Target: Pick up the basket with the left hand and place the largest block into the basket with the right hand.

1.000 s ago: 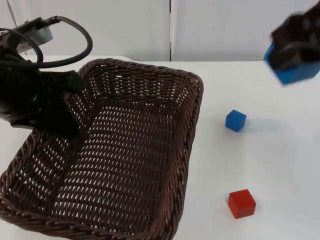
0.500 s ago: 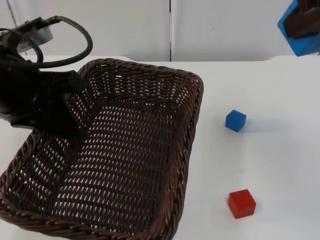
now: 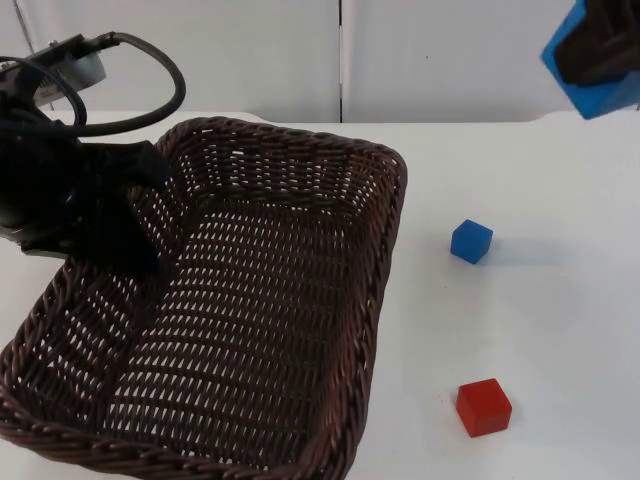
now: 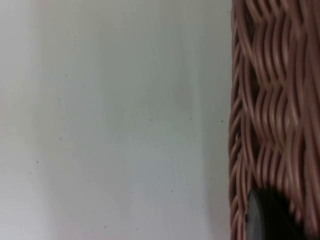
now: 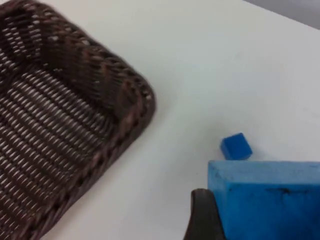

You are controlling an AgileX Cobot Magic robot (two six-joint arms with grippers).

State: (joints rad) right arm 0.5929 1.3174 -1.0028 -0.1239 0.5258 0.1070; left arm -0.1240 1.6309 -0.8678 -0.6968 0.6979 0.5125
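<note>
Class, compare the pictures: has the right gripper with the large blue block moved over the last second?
Yes. The right gripper carried the large blue block upward, farther from the small blue block, which stayed put.

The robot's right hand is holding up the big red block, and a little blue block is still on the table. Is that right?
Not quite. The big block in the right gripper is blue, not red, as the top view and right wrist view show. The red block sits on the table, and so does the little blue block.

White table [image 3: 560, 330], grey partition wall [image 3: 440, 60]
</note>
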